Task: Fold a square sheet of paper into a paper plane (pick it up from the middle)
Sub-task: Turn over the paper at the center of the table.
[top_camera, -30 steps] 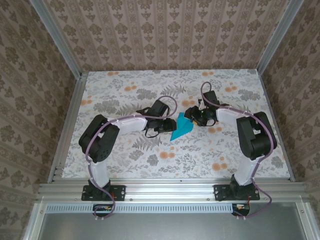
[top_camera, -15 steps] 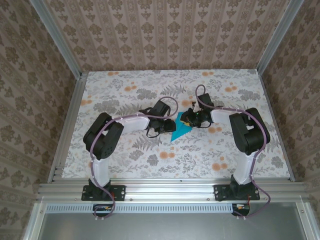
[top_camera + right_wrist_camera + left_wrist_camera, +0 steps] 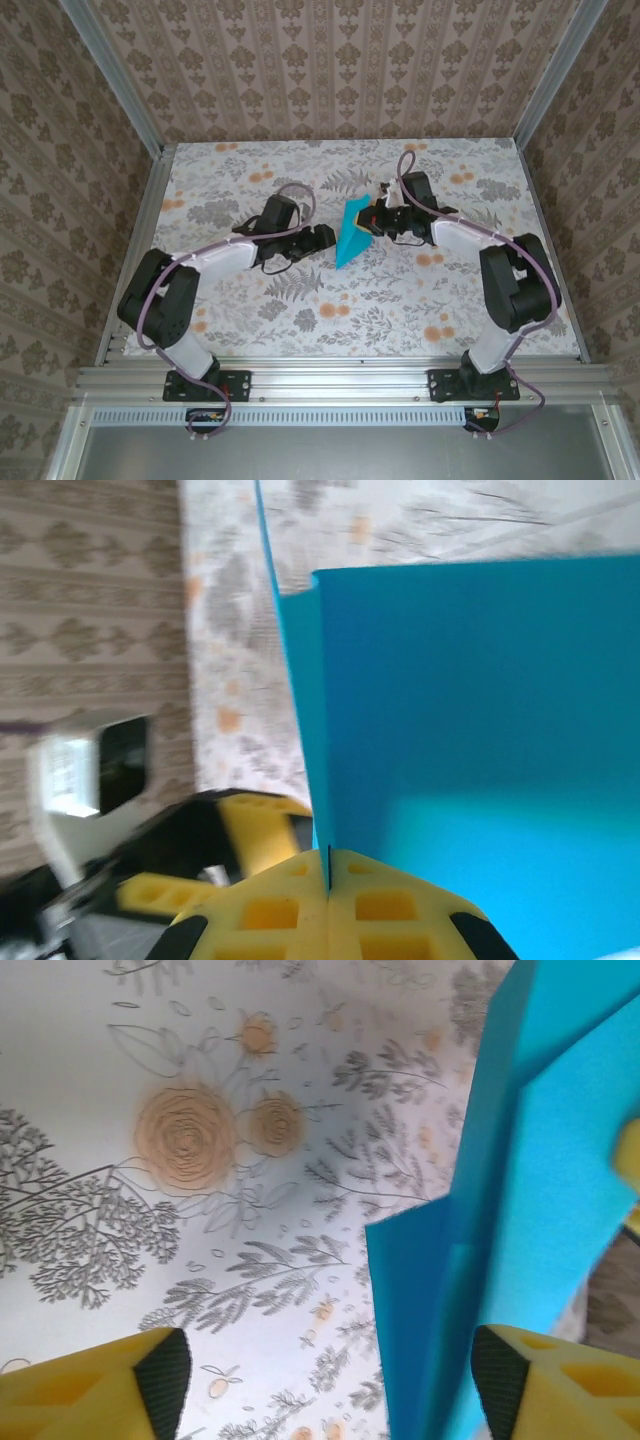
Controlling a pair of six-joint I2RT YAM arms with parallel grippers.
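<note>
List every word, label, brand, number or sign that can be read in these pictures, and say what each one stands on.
There are none: no readable text in any view.
The teal paper is plain and unmarked.
The tablecloth and the wallpaper carry only floral patterns, no letters or numbers.

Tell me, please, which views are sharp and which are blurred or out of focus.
Top external: sharp and evenly lit, with no glare on the paper. Left wrist: the tablecloth is clear, but the near paper and the yellow fingers are soft. Right wrist: the wall and tablecloth are smeared, while the paper's edge is fairly crisp.
</note>
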